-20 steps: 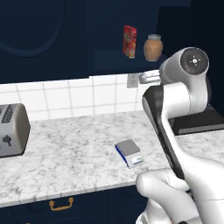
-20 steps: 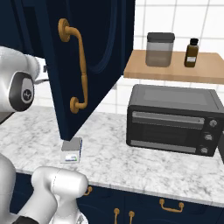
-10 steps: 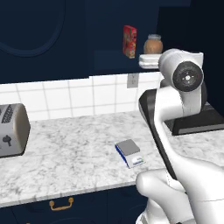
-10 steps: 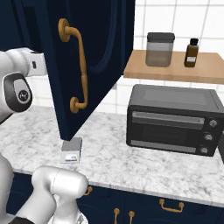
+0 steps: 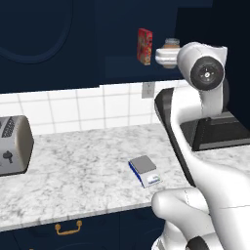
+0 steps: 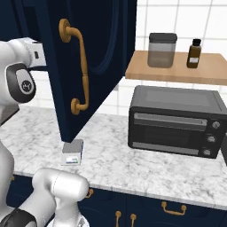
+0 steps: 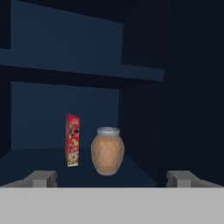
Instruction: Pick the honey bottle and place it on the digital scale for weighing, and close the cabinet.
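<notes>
The gripper [image 7: 112, 178] faces into the open cabinet [image 7: 65, 65] with its fingers [image 7: 41, 177] spread wide and holding nothing. The honey bottle [image 7: 107, 151] stands upright on the shelf straight ahead, a red box [image 7: 72, 140] just beside it. Down on the marble counter [image 5: 83, 171], the digital scale [image 5: 145, 170] sits bare, and the cabinet door [image 6: 88, 57] hangs open

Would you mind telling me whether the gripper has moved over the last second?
Yes. In the left base view the gripper end has risen toward the honey bottle inside the cabinet.
</notes>
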Robot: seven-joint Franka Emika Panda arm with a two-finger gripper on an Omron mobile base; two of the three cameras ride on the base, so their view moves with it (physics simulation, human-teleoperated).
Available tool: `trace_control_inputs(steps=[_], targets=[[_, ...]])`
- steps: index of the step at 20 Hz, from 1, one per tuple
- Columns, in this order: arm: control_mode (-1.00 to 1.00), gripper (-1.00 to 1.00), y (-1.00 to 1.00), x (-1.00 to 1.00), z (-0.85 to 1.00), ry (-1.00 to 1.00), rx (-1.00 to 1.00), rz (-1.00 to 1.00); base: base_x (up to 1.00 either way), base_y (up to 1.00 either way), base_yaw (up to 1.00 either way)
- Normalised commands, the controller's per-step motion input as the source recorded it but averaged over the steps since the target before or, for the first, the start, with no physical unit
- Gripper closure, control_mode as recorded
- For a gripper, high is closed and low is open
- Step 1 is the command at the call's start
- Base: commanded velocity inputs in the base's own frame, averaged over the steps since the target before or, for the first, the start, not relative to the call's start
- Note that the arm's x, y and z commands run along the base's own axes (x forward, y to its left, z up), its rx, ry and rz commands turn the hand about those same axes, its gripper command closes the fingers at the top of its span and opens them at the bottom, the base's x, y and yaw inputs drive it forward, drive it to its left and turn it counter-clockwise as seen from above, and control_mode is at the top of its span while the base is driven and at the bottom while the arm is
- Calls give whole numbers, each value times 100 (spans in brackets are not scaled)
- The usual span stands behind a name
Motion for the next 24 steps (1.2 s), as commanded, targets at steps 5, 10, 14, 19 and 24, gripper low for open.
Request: trace_control_inputs(steps=[5,10,14,19,24], targets=[[-100,-100,-20,15,0,1,0,-2,0,0,0],[-100,-100,-23,15,0,3,0,-1,0,0,0],[-100,-100,-6,21,-2,7,0,0,0,0,0],[-100,-100,0,38,-25,5,0,0,0,0,0],[-100,-100,0,26,-12,0,0,0,0,0,0]])
